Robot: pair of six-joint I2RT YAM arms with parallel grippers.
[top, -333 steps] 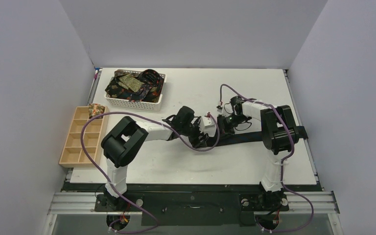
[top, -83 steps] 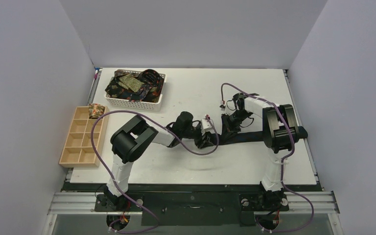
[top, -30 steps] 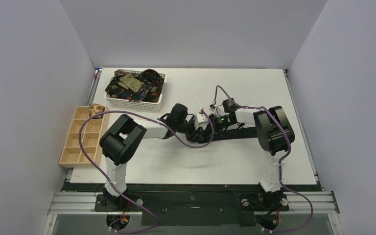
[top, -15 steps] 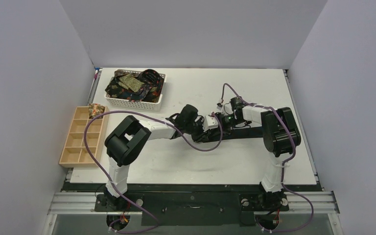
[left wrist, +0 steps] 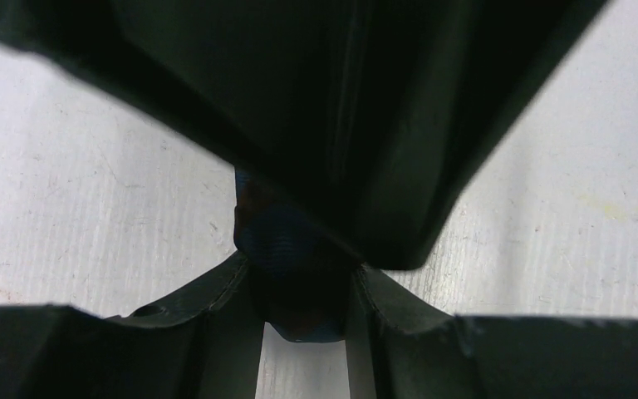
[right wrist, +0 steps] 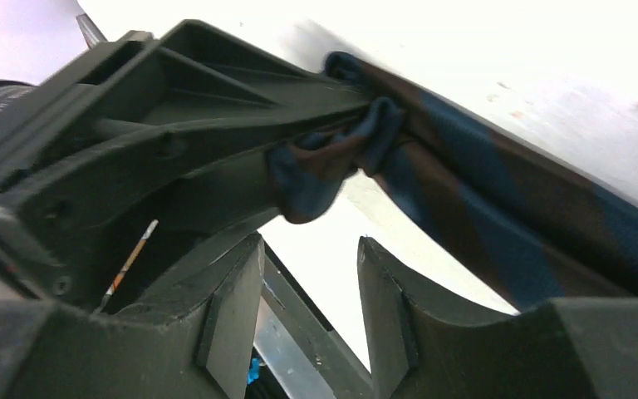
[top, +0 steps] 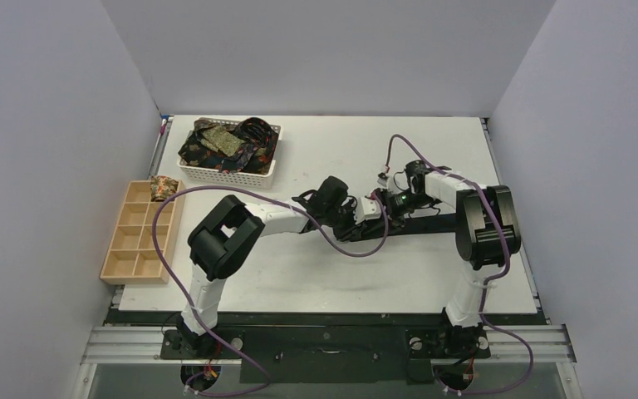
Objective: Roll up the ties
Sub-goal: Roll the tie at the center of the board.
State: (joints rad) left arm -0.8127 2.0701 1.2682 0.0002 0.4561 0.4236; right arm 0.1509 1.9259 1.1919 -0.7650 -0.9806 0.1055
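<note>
A long dark tie [top: 440, 222] with blue and brown stripes lies across the middle of the table. My left gripper [top: 359, 218] is shut on its bunched left end, and the left wrist view shows that fabric [left wrist: 287, 245] pinched between the fingers of the left gripper [left wrist: 303, 274]. My right gripper [top: 382, 206] hovers just right of that end. In its own view the right gripper [right wrist: 309, 249] is open and holds nothing, with the tie [right wrist: 482, 208] running off to the right. More ties [top: 220, 141] fill the white basket [top: 231, 174]. A patterned rolled tie [top: 164, 187] sits in the wooden tray [top: 123, 264].
The basket stands at the back left and the compartment tray runs along the left table edge. Purple cables loop over both arms near the table's middle. The two grippers are very close together.
My right gripper has opened and risen from the tie's end. The left gripper has closed on the tie end.
</note>
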